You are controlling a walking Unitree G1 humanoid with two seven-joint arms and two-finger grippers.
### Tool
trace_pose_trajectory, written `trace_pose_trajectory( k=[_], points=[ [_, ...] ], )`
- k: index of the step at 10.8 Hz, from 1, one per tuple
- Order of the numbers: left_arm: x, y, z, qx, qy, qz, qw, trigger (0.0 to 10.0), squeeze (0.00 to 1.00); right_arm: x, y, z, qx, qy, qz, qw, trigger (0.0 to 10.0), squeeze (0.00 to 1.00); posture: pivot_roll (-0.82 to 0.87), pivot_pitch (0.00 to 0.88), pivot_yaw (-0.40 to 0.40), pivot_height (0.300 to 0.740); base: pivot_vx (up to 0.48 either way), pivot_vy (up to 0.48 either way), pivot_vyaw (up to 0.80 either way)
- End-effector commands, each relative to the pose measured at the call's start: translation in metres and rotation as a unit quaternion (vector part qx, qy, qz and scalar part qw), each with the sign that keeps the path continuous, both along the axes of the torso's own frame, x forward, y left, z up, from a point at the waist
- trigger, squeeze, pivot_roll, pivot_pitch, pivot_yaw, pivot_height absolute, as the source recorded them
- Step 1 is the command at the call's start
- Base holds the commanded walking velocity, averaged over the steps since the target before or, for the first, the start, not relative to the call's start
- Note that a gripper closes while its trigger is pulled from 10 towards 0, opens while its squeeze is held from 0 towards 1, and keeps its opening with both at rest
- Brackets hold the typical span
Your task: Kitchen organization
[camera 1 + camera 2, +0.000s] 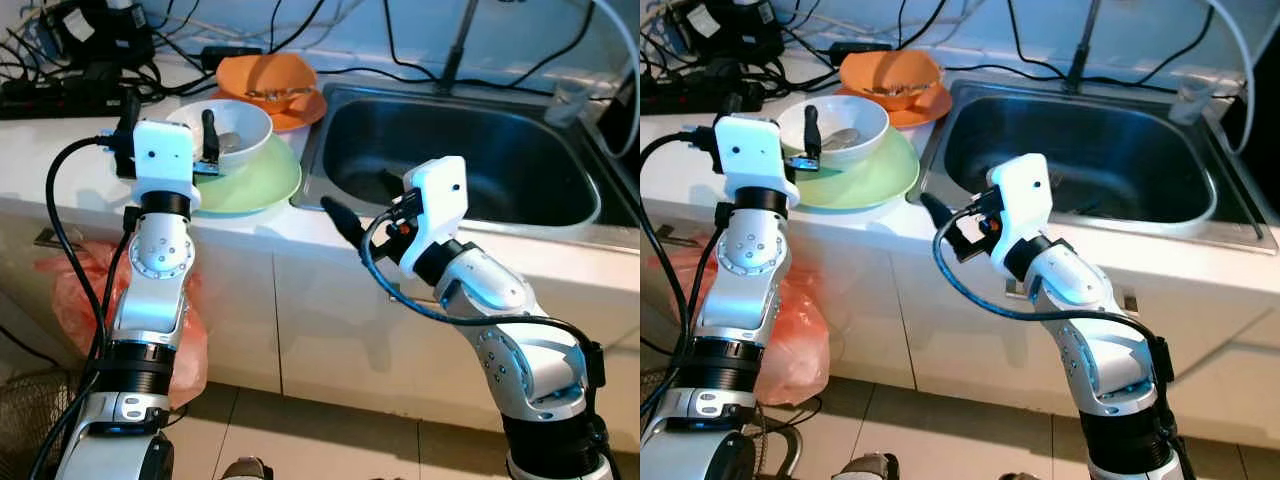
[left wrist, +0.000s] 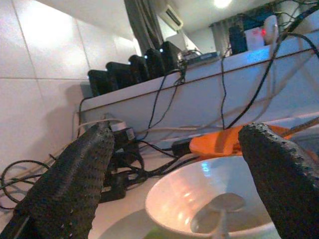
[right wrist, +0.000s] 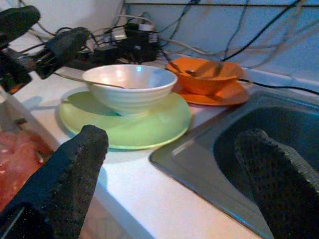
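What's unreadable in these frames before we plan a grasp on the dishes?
- Spoon handle in the white bowl: cut off by the bottom edge of the left wrist view; the left gripper hides it in the head views.
- Orange bowl contents: too small and blurred to name.
- Green plate under the bowl: covered by it.
- Sink floor: partly hidden by the right gripper housing.
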State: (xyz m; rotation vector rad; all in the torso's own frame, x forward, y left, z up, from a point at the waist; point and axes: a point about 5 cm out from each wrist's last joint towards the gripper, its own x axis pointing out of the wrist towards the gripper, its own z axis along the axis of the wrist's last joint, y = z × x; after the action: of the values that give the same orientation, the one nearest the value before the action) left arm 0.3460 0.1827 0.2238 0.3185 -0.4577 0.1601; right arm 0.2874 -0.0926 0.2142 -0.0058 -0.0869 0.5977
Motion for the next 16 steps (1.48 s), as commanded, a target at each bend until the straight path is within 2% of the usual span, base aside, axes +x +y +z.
trace_pose_trajectory(
  k=[1,5,12,14,16],
  points=[
    [0.0,-0.004,0.005,0.004,-0.003,-0.01,1.0,10.0,0.0,0.003,-0.005,0.004,0.002,-0.01,-0.015,1.0,10.0,0.0,0.02,0.057,-0.03,0.74,0.0,0.0,0.0],
    [-0.004,-0.005,0.01,-0.02,0.006,-0.011,1.0,10.0,0.0,0.005,-0.008,0.004,0.003,-0.01,-0.026,1.0,10.0,0.0,0.02,0.064,-0.034,0.74,0.0,0.0,0.0],
    [-0.027,-0.006,-0.002,-0.037,0.036,-0.014,0.999,10.0,0.0,0.006,-0.005,0.002,0.003,-0.005,-0.026,1.0,10.0,0.0,0.04,0.087,-0.048,0.74,0.0,0.0,0.0],
    [-0.033,-0.009,-0.018,-0.054,0.058,-0.02,0.997,10.0,0.0,0.005,0.0,0.003,0.011,0.004,-0.004,1.0,10.0,0.0,0.04,0.087,-0.054,0.74,0.0,0.0,0.0],
    [-0.032,-0.01,-0.024,-0.058,0.065,-0.018,0.996,10.0,0.0,-0.004,0.008,0.001,0.011,0.02,0.053,0.998,10.0,0.0,0.03,0.083,-0.061,0.74,0.0,0.0,0.0]
  ],
)
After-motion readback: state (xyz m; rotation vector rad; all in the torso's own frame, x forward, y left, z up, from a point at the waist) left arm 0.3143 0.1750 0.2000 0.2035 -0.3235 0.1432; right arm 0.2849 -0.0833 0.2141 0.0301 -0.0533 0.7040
